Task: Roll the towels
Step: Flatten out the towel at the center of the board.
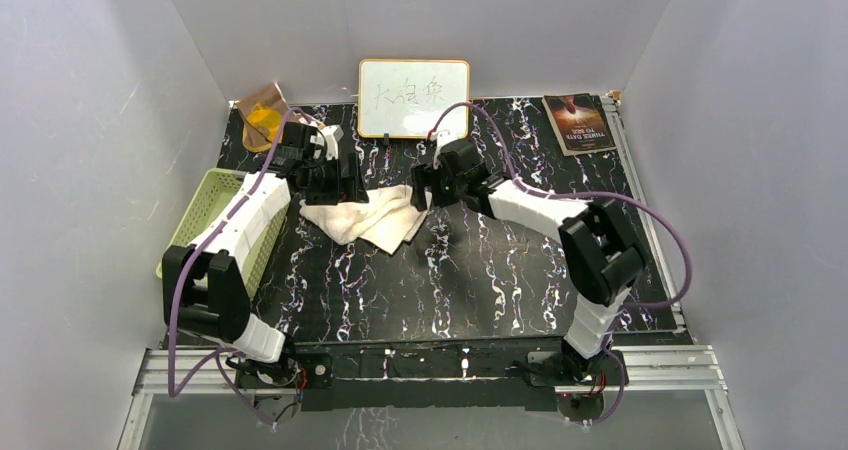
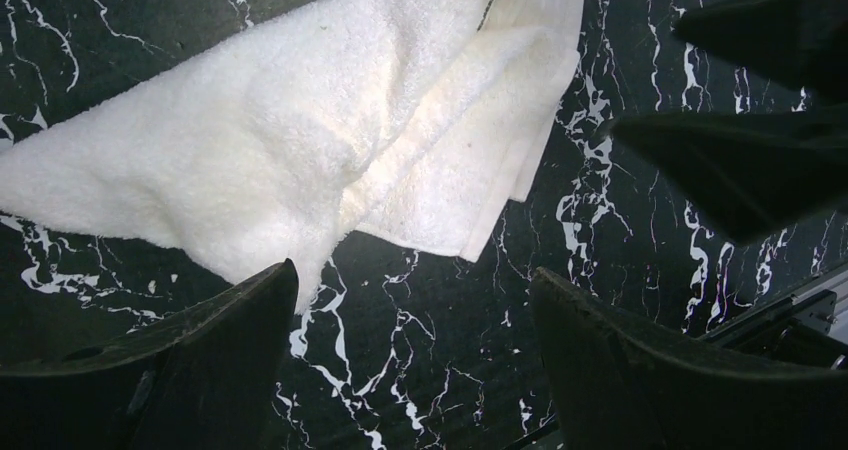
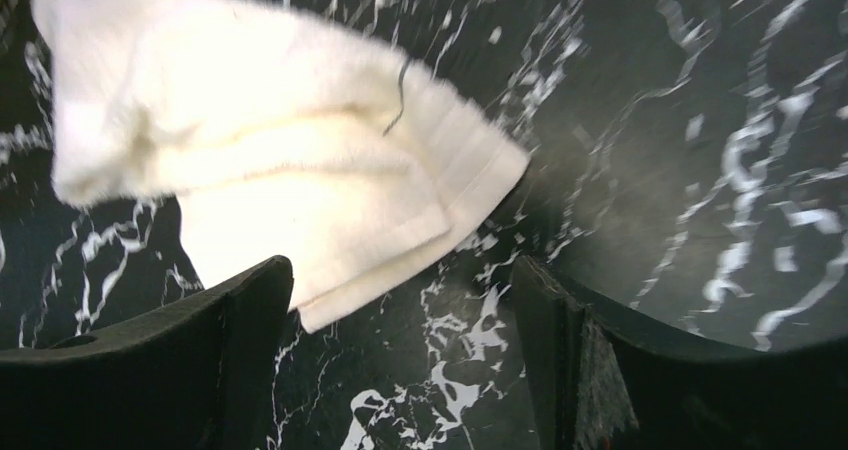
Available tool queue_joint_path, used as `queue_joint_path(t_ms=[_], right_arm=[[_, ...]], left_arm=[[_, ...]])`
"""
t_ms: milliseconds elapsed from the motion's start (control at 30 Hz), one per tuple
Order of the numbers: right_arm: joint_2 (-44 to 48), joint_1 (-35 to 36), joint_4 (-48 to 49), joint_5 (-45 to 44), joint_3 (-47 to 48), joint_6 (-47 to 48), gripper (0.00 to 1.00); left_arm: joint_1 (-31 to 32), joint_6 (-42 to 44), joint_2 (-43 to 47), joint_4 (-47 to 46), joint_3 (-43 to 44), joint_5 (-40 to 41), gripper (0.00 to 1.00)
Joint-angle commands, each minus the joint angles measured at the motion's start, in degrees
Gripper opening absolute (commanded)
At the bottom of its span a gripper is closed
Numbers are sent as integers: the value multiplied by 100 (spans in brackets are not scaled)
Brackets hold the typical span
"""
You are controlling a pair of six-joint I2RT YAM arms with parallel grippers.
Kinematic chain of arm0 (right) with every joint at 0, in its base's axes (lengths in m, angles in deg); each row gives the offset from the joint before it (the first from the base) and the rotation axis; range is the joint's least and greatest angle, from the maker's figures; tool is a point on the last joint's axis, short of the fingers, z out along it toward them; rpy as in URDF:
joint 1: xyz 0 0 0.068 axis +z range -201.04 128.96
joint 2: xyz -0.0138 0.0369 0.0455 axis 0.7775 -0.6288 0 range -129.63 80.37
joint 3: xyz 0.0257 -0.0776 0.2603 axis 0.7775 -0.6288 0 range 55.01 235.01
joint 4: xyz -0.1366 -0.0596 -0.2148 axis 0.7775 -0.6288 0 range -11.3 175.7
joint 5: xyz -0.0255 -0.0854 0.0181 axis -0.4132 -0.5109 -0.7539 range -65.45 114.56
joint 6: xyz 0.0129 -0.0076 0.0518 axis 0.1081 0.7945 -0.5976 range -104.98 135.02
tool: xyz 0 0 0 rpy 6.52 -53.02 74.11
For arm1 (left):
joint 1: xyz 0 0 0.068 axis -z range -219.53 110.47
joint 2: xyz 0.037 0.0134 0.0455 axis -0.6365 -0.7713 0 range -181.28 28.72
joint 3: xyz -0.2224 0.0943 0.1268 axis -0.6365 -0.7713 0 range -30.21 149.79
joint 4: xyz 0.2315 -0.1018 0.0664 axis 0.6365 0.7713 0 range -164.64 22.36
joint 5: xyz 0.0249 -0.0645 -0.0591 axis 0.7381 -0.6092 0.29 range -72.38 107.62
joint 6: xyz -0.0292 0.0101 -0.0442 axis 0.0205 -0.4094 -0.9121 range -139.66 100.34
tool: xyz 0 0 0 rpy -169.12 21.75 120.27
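Note:
A cream towel (image 1: 365,220) lies crumpled and partly folded on the black marbled table (image 1: 450,280), a thin dark line near one end. My left gripper (image 1: 340,188) hovers at the towel's far left edge, and my right gripper (image 1: 425,185) at its far right corner. In the left wrist view the towel (image 2: 300,140) spreads beyond the open left gripper (image 2: 415,290), which holds nothing. In the right wrist view the towel (image 3: 270,160) reaches my open right gripper (image 3: 400,280), its corner beside the left finger. A brown paper bag with something yellow in it sits in the back left corner.
A pale green slotted basket (image 1: 215,215) stands along the left edge under my left arm. A whiteboard (image 1: 413,98) leans on the back wall. A dark booklet (image 1: 578,122) lies at the back right. The right gripper's fingers (image 2: 760,160) show in the left wrist view.

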Motion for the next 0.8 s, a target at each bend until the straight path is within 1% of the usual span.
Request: queue_joint_path(t_ms=[0, 200, 433, 500, 533, 567, 600, 633, 667, 767], right_arm=[[-251, -15, 164, 1053, 379, -116, 76], [-868, -18, -237, 1306, 748, 48, 65], [-1385, -8, -238, 1337, 987, 72, 60], [-1545, -12, -325, 1351, 1138, 86, 57], [-1618, -12, -368, 1373, 1205, 81, 52], [-1671, -8, -392, 1403, 1274, 85, 44], [-1717, -8, -424, 1431, 1325, 80, 30], [-1739, -9, -462, 1447, 1384, 79, 12], [-1728, -4, -512, 1458, 1452, 77, 0], [-1365, -7, -697, 1415, 1693, 74, 0]], left_arm=[[-89, 6, 492, 152, -214, 95, 85], [-160, 32, 536, 41, -519, -15, 85], [-285, 123, 558, -1, -633, -77, 85], [-369, 155, 591, 1, -672, -107, 85], [-425, 173, 608, 9, -694, -140, 85], [-489, 183, 626, 20, -713, -171, 85], [-547, 194, 648, 27, -738, -199, 85], [-620, 214, 680, 35, -758, -236, 85], [-697, 239, 708, 52, -763, -263, 85], [-956, 340, 800, 187, -695, -332, 85]])
